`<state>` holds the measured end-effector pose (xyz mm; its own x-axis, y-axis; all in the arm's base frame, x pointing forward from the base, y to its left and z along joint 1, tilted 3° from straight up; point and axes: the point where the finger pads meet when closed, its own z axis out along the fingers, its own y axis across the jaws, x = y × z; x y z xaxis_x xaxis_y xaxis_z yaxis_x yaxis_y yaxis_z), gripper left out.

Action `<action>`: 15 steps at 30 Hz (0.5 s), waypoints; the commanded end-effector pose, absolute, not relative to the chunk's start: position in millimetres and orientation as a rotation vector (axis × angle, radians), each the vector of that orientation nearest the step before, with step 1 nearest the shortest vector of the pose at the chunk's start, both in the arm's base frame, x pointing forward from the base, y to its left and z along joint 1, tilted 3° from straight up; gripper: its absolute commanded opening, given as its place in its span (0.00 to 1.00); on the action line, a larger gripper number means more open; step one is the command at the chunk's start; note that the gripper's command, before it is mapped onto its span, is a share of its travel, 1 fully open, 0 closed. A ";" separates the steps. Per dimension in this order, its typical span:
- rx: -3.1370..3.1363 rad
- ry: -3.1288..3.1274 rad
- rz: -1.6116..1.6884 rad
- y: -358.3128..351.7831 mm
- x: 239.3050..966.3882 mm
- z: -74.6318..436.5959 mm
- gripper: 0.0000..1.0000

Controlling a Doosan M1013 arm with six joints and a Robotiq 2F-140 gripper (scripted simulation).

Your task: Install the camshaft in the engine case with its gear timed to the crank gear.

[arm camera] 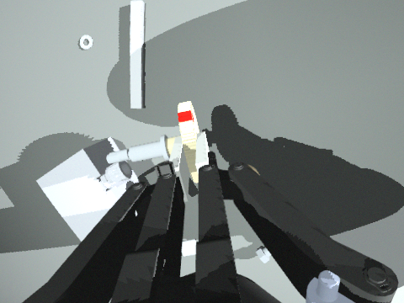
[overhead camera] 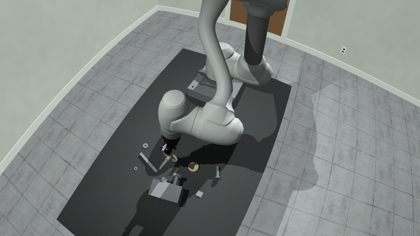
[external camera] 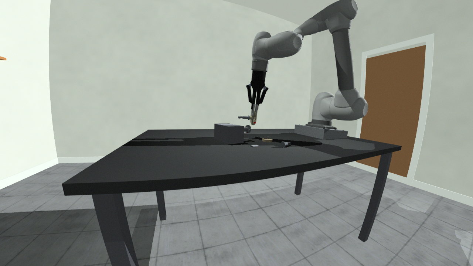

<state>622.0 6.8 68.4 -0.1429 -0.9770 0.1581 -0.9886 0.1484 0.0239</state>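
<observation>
My gripper [overhead camera: 166, 149] [external camera: 254, 108] [arm camera: 193, 147] is shut on the camshaft [overhead camera: 169, 159] [external camera: 252, 117] [arm camera: 188, 128], pinching its tan big gear edge-on, with a red mark on the rim. The grey shaft points sideways toward the engine case. I hold it in the air, above and behind the case. The grey engine case [overhead camera: 164, 190] [external camera: 228, 132] [arm camera: 79, 191] stands upright on the black table [overhead camera: 102, 176] [external camera: 198, 158]. The small crank gear [overhead camera: 176, 176] [external camera: 248, 129] sticks out of its front face.
A grey bar [overhead camera: 148, 162] [arm camera: 136, 53] and two washers [overhead camera: 144, 145] [overhead camera: 135, 168] lie left of the gripper. A tan disc [overhead camera: 193, 167], a bolt [overhead camera: 217, 172] and a small block [overhead camera: 199, 193] lie to the right. The robot base [overhead camera: 202, 88] stands at the back.
</observation>
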 end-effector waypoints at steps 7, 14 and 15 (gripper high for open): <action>2.244 -1.872 0.239 6.7 619.6 45.6 0.05; 2.244 -1.872 0.239 6.7 618.7 27.9 0.05; 2.244 -1.872 0.239 6.7 618.5 25.8 0.05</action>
